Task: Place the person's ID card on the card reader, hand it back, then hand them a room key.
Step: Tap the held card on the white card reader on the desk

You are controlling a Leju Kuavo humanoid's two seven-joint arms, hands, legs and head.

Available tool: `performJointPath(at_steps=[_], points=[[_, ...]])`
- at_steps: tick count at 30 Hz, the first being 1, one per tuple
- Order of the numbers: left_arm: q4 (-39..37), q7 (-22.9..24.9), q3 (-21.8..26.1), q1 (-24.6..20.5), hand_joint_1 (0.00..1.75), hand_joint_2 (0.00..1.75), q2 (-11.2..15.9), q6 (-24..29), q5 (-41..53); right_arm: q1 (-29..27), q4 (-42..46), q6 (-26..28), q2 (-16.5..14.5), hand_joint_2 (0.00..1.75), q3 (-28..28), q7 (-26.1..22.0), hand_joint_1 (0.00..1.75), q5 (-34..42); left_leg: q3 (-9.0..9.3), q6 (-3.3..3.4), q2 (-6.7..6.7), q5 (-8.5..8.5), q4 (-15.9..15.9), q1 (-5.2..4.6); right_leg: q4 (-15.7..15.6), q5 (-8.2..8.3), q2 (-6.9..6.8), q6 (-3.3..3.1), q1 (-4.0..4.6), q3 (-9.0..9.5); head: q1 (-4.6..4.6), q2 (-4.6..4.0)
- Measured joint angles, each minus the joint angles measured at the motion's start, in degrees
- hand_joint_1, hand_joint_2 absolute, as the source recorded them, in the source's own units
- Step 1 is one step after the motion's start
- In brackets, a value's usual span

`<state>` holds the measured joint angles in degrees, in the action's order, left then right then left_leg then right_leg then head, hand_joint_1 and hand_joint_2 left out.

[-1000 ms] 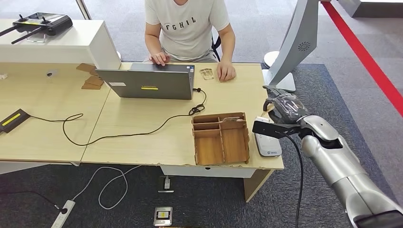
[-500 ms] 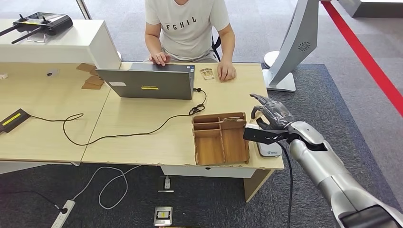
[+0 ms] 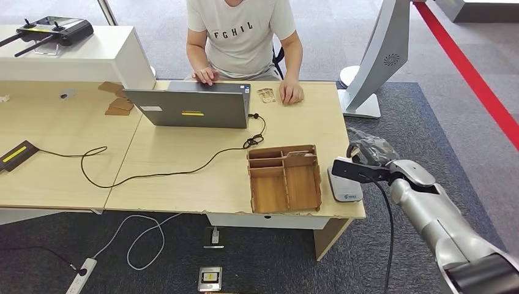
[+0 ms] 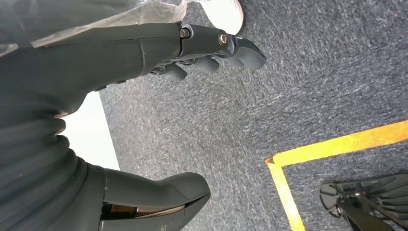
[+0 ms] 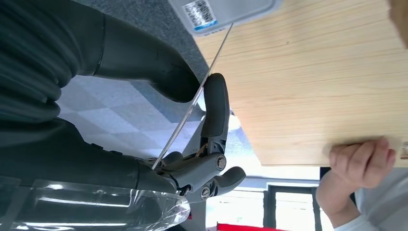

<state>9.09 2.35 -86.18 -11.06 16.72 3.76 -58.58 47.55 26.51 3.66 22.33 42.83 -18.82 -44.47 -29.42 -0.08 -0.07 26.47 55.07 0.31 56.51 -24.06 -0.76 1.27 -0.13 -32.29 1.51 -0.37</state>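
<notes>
My right hand hangs just off the table's right edge, beside the white card reader. In the right wrist view that hand pinches a thin card between thumb and a finger; I see the card edge-on, its far tip close to the card reader. A wooden compartment tray lies left of the reader. The person sits across the table, one hand resting on the tabletop. My left hand hangs over grey carpet, fingers and thumb apart, holding nothing.
A grey laptop stands before the person, its cable trailing over the table. A small clear item lies by the person's hand. A grey stand rises at the far right. Yellow floor tape runs below my left hand.
My right hand swung left over the card reader half a second ago and has since drawn back right, off the table edge. The person and the table things have not moved.
</notes>
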Motion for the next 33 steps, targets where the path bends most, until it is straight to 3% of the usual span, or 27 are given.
performJointPath(at_steps=[33], points=[[0.0, 0.8, 1.3, 0.1, 0.00, 1.75, -0.3, 0.4, -1.3, -2.0, -5.8, -2.0, -1.5, 1.75, -0.1, 0.4, 1.75, 1.0, 0.02, 0.00, 0.01, 0.00, 0.0, 0.02, 0.0, 0.00, 0.01, -0.01, 0.03, 0.03, -0.01, 0.00]])
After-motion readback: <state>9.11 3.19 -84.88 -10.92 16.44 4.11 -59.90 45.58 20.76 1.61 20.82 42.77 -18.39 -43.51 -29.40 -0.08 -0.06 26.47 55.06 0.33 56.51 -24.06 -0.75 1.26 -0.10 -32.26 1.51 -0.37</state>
